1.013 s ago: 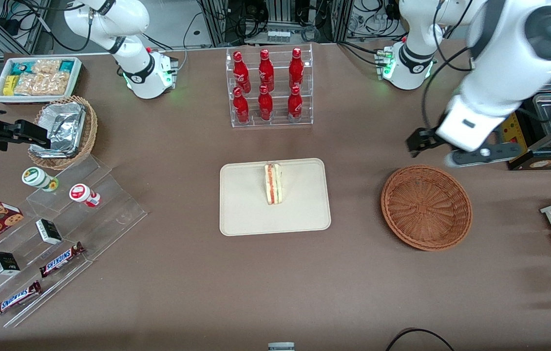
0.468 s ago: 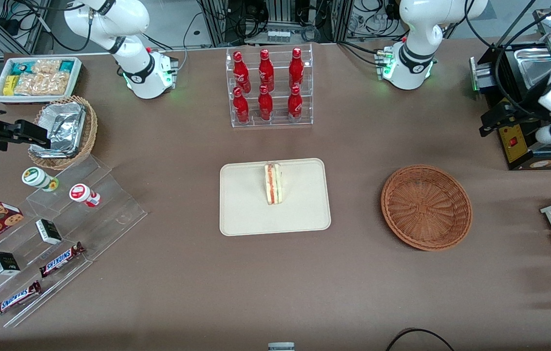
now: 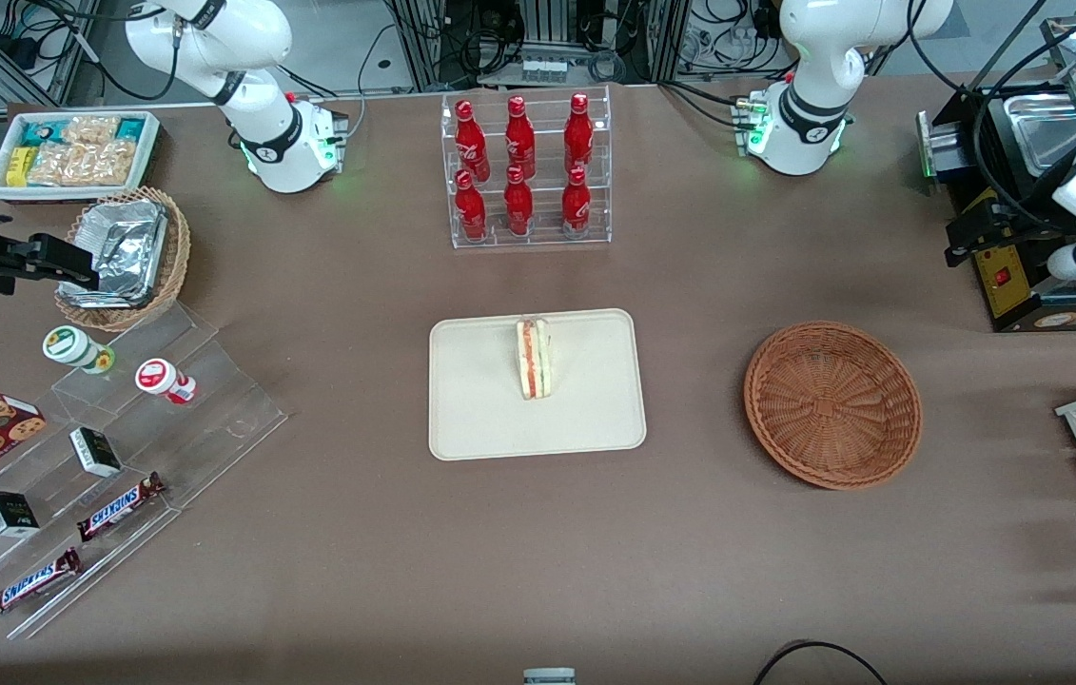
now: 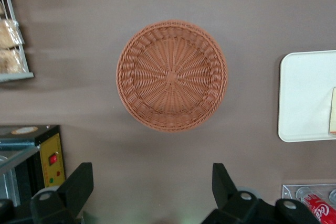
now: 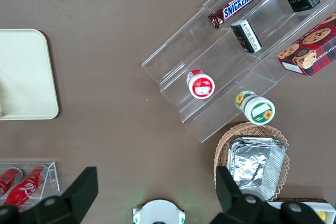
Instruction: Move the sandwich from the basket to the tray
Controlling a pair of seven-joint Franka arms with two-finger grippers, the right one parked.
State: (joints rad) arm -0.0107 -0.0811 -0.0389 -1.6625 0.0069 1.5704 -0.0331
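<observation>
One sandwich (image 3: pixel 533 359) is seen standing on its edge on the tray (image 3: pixel 480 419), orange-red filling stripe facing up, nearer the tray's rim farthest from the front camera. Only a thin slice of it is caught in the left wrist view. The tray lies flat at mid-bench. The basket (image 3: pixel 832 404) is set beside the tray, well apart from it, toward the working arm's end of the bench (image 3: pixel 357 533); nothing is seen inside it in the front or left wrist view. The end effector (image 4: pixel 152 192) is held high over bare bench, apart from the basket, its two fingers (image 4: pixel 79 184) spread wide and nothing gripped between them. In the front view it is seen at the working arm's end of the bench, in front of a black machine (image 3: pixel 1008 238) with a yellow panel. A clear rack of red bottles (image 3: pixel 523 171) is placed farther from the front camera than the tray. Toward the parked arm's end, a tan basket with foil containers (image 3: pixel 124 252) and clear steps with candy bars (image 3: pixel 119 504) are seen.
</observation>
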